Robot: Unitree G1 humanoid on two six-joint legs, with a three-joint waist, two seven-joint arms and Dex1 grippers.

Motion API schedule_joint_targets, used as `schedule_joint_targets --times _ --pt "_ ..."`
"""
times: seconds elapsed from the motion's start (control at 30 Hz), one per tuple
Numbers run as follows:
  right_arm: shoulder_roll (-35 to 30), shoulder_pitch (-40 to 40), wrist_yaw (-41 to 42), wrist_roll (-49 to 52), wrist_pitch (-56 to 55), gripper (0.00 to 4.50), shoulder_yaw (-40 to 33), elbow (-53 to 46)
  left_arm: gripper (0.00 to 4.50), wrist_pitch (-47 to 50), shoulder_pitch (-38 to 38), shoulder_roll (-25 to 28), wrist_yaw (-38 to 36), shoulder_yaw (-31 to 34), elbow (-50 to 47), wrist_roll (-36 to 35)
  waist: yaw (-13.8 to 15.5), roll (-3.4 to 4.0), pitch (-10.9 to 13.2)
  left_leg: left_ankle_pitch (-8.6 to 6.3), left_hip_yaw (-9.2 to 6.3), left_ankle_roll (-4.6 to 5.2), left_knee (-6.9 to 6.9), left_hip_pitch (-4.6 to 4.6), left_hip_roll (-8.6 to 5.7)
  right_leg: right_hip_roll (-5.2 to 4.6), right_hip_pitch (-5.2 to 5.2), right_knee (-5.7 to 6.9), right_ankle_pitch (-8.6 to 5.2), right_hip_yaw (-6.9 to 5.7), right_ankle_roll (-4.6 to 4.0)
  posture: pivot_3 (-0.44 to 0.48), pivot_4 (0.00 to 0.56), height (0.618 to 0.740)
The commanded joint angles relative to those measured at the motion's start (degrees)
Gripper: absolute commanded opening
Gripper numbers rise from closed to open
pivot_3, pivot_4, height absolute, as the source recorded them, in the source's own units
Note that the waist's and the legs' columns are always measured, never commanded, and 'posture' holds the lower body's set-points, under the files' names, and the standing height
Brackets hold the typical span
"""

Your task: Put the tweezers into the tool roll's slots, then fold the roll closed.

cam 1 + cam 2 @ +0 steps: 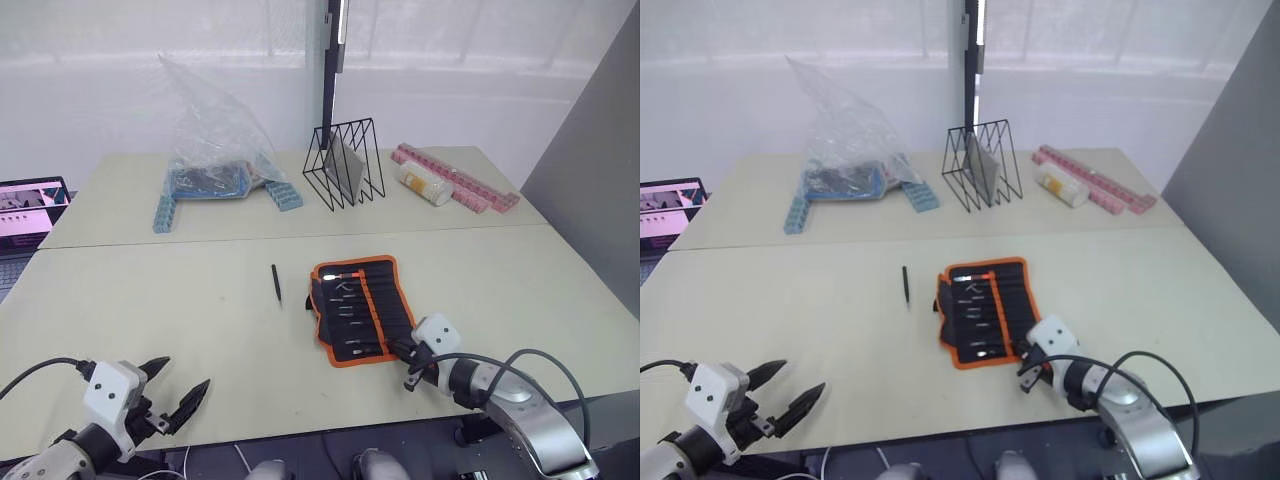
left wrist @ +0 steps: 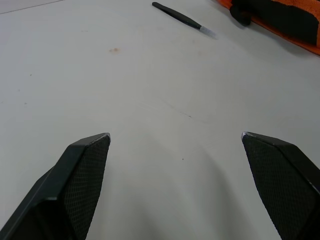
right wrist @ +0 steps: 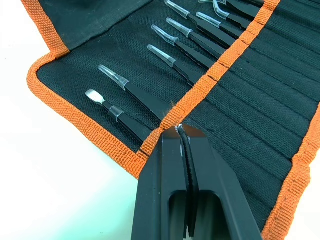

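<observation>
- On a pale cream table [image 1: 150, 300] made of two tops pushed together, the tool roll [image 1: 360, 310] lies unfolded near the front edge, its orange piping showing all round.
- Several tweezers [image 3: 172, 62] already sit in the slots [image 3: 240, 95], their clear-capped tips sticking out past the orange inner stripe [image 3: 220, 70].
- One loose tweezer [image 1: 276, 284] lies on bare table just left of the roll, apart from it.
- The right gripper [image 3: 180, 131] is clenched, fingers pressed together, its tip touching the orange stripe at the roll's near end.
- The left gripper [image 1: 170, 395] hovers released, fingers spread wide, over the front left of the table, well apart from the roll.
- Along the far side stand a clear plastic bag [image 1: 215, 130] over blue parts, a black wire rack [image 1: 345, 165], and pink strips [image 1: 460, 180].
- A laptop [image 1: 30, 215] sits past the left edge; white curtains back the room.
</observation>
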Motion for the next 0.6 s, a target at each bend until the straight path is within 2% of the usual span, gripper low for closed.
schedule_joint_targets --times 0.03,0.17,0.3,0.47,0.6 --pt "-0.3 1.2 -0.5 -1.2 1.5 0.0 1.1 3.2 4.47 1.3 -1.7 0.1 3.5 -3.8 -2.8 1.1 0.0 0.0 0.0 0.0 0.0 0.0 0.0 0.0 0.0 0.0 0.01 -0.01 0.0 0.0 0.0 0.0 0.15 0.724" --pt "-0.2 1.7 -0.6 -1.2 1.8 0.0 1.2 2.5 4.47 4.9 -5.2 -2.6 10.0 -10.5 -5.1 2.3 0.2 0.0 0.0 0.0 0.0 0.0 0.0 0.0 -0.01 0.01 0.01 -0.02 0.01 0.0 0.01 0.0 0.15 0.724" --pt "-0.3 1.9 -0.6 -1.0 2.2 0.0 1.2 1.9 4.47 8.7 -10.1 -6.2 18.9 -18.7 -5.1 7.9 0.2 0.07 0.0 -0.01 0.0 0.0 -0.01 -0.01 -0.01 0.01 0.0 -0.02 0.1 0.02 -0.12 0.0 0.15 0.724" --pt "-0.6 1.7 -0.4 -1.0 3.0 0.0 1.4 1.5 4.47 11.8 -18.2 -12.0 28.8 -29.6 -1.0 16.0 0.4 -0.03 -0.1 -0.01 0.0 0.0 -0.01 -0.01 -0.04 0.07 0.02 -0.06 0.13 0.0 -0.08 0.0 0.15 0.724" --pt "-1.1 1.6 -0.1 -0.8 3.4 0.0 1.0 1.2 4.47 12.1 -23.3 -16.1 33.7 -33.1 3.4 18.9 0.3 0.01 -0.1 -0.03 0.0 -0.02 -0.01 -0.02 -0.04 0.11 -0.01 -0.09 0.13 0.02 -0.06 0.0 0.15 0.724"
